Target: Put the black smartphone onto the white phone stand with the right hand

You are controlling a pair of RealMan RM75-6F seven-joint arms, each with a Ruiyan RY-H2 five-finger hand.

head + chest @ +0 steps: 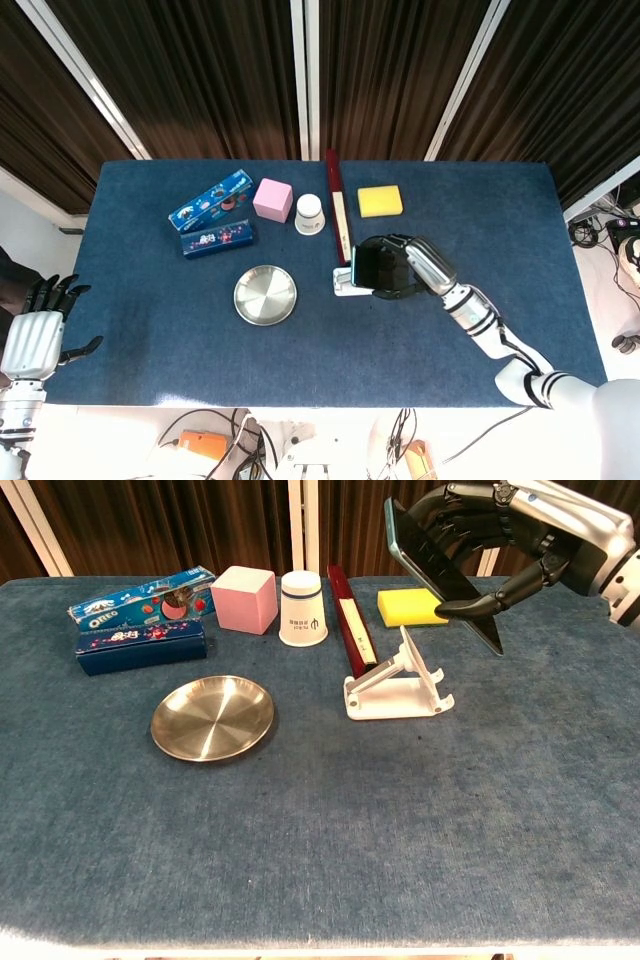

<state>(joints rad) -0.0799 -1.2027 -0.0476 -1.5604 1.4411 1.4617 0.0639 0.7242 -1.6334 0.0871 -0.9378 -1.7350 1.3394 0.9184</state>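
My right hand [398, 267] [497, 532] grips the black smartphone [364, 267] [435, 565] and holds it tilted in the air above the white phone stand [396, 682] [346, 284]. The phone's lower end hangs a little above and to the right of the stand's raised back, apart from it. In the head view the phone and hand cover most of the stand. My left hand [35, 335] hangs off the table's near left corner, fingers spread, holding nothing.
A steel plate [212, 716] lies left of the stand. Behind the stand are a dark red box [350, 622], a white paper cup [303, 608], a pink cube [244, 599], a yellow sponge [414, 606], and two blue cookie boxes [140, 610] at the far left.
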